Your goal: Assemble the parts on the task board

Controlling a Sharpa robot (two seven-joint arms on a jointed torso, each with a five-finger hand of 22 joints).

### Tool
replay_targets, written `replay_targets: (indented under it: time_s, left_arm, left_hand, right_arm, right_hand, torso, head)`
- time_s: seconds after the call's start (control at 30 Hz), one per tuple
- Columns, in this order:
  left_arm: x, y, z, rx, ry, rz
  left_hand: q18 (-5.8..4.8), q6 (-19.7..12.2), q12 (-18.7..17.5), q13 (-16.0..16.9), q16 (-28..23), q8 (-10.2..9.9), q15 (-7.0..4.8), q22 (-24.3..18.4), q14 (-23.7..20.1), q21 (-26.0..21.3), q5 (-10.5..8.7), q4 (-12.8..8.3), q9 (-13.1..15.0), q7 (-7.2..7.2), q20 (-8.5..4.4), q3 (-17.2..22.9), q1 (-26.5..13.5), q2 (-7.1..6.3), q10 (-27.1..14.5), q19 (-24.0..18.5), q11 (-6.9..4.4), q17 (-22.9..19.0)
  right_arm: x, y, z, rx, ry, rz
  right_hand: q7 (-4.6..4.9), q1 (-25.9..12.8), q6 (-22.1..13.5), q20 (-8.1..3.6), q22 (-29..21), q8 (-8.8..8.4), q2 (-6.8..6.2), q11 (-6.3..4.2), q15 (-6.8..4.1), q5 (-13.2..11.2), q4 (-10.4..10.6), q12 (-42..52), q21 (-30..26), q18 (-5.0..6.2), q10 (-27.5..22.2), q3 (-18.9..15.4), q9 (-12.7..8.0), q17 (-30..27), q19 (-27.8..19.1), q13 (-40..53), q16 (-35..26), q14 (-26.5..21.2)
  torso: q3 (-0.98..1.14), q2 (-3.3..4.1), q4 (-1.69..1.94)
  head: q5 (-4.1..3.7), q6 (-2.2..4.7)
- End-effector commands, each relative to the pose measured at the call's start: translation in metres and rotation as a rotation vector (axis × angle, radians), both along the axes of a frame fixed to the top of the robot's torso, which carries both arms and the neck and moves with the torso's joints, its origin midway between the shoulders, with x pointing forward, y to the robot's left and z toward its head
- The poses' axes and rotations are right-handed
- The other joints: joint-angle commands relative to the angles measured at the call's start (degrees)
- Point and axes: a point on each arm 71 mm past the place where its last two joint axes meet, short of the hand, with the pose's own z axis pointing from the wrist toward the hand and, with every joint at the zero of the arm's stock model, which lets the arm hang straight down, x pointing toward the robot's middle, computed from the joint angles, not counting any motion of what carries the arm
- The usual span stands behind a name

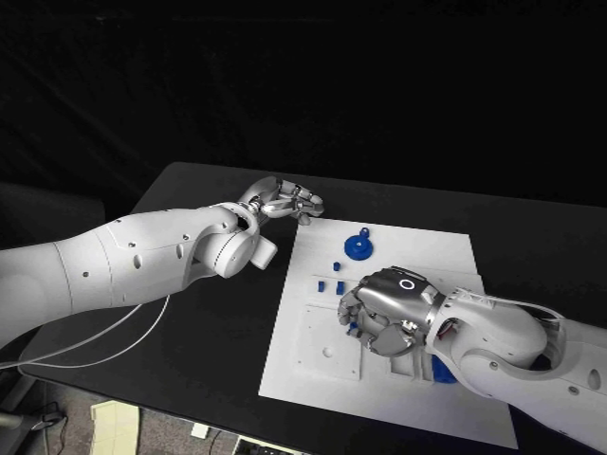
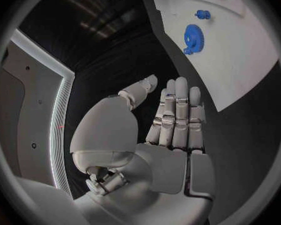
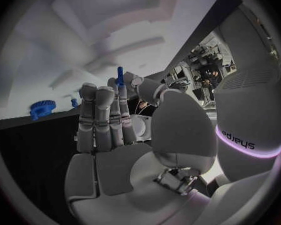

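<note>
My right hand (image 1: 390, 308) over middle of white plastic task board (image 1: 427, 248), pinching small blue peg (image 3: 120, 75) at fingertips, upright for insertion (my guess). Round blue toothed gear (image 1: 359, 248) lies at far board edge. My left hand (image 1: 285, 200) parked beyond far-left corner, off board, fingers loosely curled together, holding nothing.

The head camera looks steeply down on the tabletop (image 1: 208, 190) from above, while each wrist camera sits close behind its own hand, all sharing the blue gear (image 1: 359, 247) on the task board (image 1: 427, 256).
</note>
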Motion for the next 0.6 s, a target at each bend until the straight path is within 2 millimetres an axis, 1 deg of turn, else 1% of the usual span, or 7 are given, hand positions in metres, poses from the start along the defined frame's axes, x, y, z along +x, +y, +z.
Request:
replay_targets:
  time_s: [0.03, 0.2, 0.6]
  left_arm:
    - [-0.0004, -0.002, 0.001, -0.006, -0.002, -0.006]
    - [-0.0005, -0.0017, 0.0009, -0.006, -0.001, -0.007]
    - [-0.0009, -0.002, 0.0006, -0.004, 0.004, -0.01]
  left_hand:
    - [-0.81, -0.4, -0.1, 0.1, -0.2, 0.3, 0.07, 0.1, 0.5, -0.3, 0.08, -0.4, -0.1, -0.12, -0.6, 0.0, 0.0, 0.67, -0.2, -0.3, 0.0, 0.1]
    - [-0.81, -0.4, -0.1, 0.1, -0.2, 0.3, 0.08, 0.1, 0.5, -0.3, 0.08, -0.4, -0.1, -0.12, -0.6, 0.0, 0.0, 0.68, -0.2, -0.3, 0.0, 0.1]
    - [-0.82, -0.5, -0.1, 0.1, -0.3, 0.3, 0.08, 0.1, 0.5, -0.3, 0.06, -0.3, -0.1, -0.11, -0.59, 0.0, 0.0, 0.7, -0.2, -0.3, 0.01, 0.2]
  right_arm:
    - [-0.0015, 0.0014, -0.0024, -0.026, -0.013, 0.019]
    - [-0.0025, 0.0027, -0.0053, -0.027, -0.009, 0.021]
    - [-0.0028, 0.0042, -0.0064, -0.043, -0.025, 0.026]
  right_hand:
    - [0.11, 0.1, -0.3, -0.21, 1.3, 0.06, 0.82, -0.03, -0.27, 0.2, 0.0, 0.1, 0.3, 0.86, 0.5, -0.3, 0.1, -0.1, 0.0, 4.3, 0.3, 0.0]
    - [0.11, 0.1, -0.3, -0.21, 1.3, 0.05, 0.85, -0.03, -0.28, 0.2, 0.0, 0.1, 0.3, 0.86, 0.5, -0.3, 0.1, -0.1, 0.0, 4.3, 0.3, 0.0]
    - [0.1, 0.1, -0.3, -0.21, 1.3, 0.05, 0.87, -0.03, -0.28, 0.2, -0.1, 0.1, 0.4, 0.86, 0.5, -0.4, 0.1, -0.1, 0.0, 4.4, 0.3, 0.0]
  torso:
    - [-0.03, -0.02, 0.03]
    - [-0.03, -0.01, 0.03]
    - [-0.02, -0.01, -0.01]
  head:
    - [0.11, -0.13]
    - [0.31, -0.29]
    - [0.51, -0.43]
